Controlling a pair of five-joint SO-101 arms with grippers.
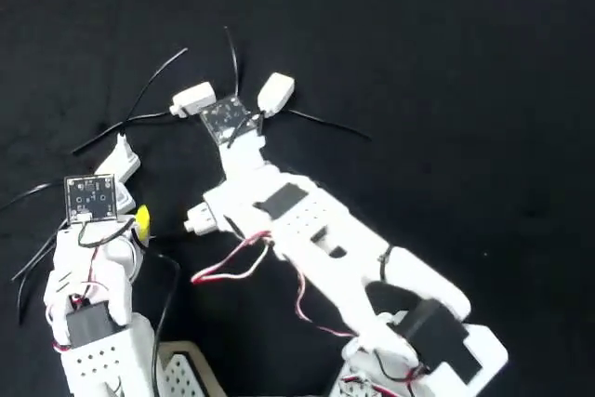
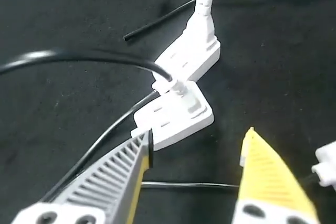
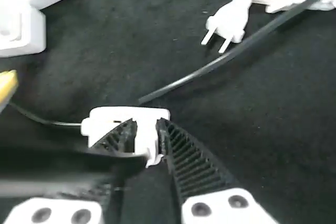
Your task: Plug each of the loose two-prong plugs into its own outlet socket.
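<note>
My right gripper (image 3: 146, 127) is shut on a white plug at a white outlet socket (image 3: 113, 121), which lies beside the arm's wrist in the high view (image 1: 195, 220). A loose white two-prong plug (image 3: 228, 24) lies beyond it, prongs pointing back toward the socket. My left gripper (image 2: 199, 132) stands open, its grey finger (image 2: 123, 166) and yellow finger (image 2: 262, 166) just short of two white sockets (image 2: 176, 114) (image 2: 191, 56) that touch end to end. A small plug (image 2: 176, 85) on a thick black cord sits where they meet. The same pair (image 1: 121, 160) lies near the left arm.
Two more white pieces (image 1: 193, 98) (image 1: 275, 90) with black cords lie past the right wrist camera (image 1: 228, 118). Thin black cords (image 1: 139, 99) trail over the left half of the black cloth (image 1: 465, 90). The table's far edge runs along the top.
</note>
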